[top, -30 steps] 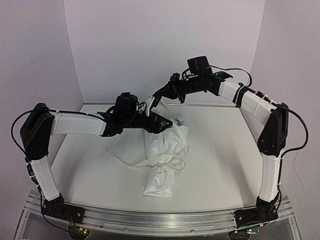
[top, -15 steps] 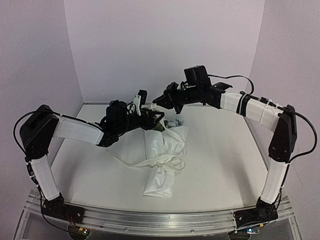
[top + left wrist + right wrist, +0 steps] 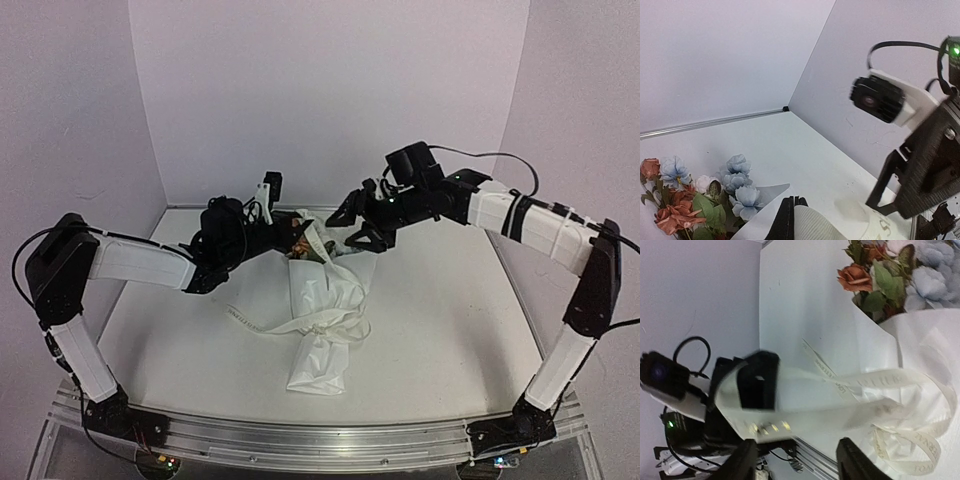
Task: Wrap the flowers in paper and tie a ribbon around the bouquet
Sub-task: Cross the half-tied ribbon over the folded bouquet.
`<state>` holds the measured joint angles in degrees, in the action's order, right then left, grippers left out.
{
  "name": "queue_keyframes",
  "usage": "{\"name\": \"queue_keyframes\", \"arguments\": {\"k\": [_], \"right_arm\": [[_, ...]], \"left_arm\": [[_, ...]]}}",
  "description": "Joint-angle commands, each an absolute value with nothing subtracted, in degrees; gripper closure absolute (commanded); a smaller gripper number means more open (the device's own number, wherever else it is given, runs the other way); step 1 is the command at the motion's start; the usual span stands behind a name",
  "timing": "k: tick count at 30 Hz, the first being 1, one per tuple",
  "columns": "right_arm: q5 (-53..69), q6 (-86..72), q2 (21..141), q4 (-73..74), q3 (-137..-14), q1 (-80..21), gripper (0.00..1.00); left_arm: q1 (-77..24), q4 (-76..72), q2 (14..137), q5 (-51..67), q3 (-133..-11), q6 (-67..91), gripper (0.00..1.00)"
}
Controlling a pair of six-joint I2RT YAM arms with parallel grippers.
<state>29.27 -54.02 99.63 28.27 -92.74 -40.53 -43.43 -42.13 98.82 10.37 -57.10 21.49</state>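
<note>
The bouquet (image 3: 322,330) lies mid-table, its white paper (image 3: 318,372) cone pointing toward me. The flowers (image 3: 300,246) stick out at the far end, orange and pale blue (image 3: 690,200) (image 3: 890,270). The ribbon (image 3: 300,325) loops round the cone, and one end rises to my left gripper (image 3: 303,238). That gripper (image 3: 791,202) is shut, with the ribbed ribbon (image 3: 815,225) coming out beside its fingers. My right gripper (image 3: 350,228) hovers just right of the blooms. It is open (image 3: 796,442), and the ribbon (image 3: 880,380) runs past beyond its fingers without touching them.
A loose ribbon tail (image 3: 240,315) trails left across the white table. White walls close the back and both sides. An aluminium rail (image 3: 320,435) runs along the near edge by the arm bases.
My right gripper has opened, let go of the ribbon end and drawn back to the right. My left gripper has shut on that end and pulled back a little to the left.
</note>
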Motion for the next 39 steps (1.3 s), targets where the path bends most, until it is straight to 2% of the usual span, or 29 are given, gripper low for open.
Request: {"name": "queue_keyframes", "arguments": {"k": [1,5,11,25,30,39], "right_arm": [[22.91,-34.71,86.88,35.35,-79.60,-40.65,0.27],[21.71,-26.96,82.31,33.01,-66.69,-41.26,0.23],[19.99,-23.09,86.33,27.41,-60.38,-44.53,0.29],[12.32,-25.11,94.80,23.75,-61.34,-46.98,0.66],[10.47,-25.53,93.69,26.39,-63.98,-47.31,0.98],[7.44,-23.69,92.99,34.39,-74.90,-47.49,1.00]], "left_arm": [[-42.51,-38.63,94.80,7.82,-55.24,24.30,1.00],[-41.62,-35.75,92.43,9.46,-53.42,25.31,1.00],[-41.23,-32.70,89.36,12.07,-52.15,25.18,1.00],[-40.82,-25.77,84.13,14.41,-50.58,22.72,1.00],[-40.82,-21.08,81.70,17.76,-50.23,22.60,1.00],[-41.58,-13.36,74.86,35.14,-45.87,22.18,1.00]]}}
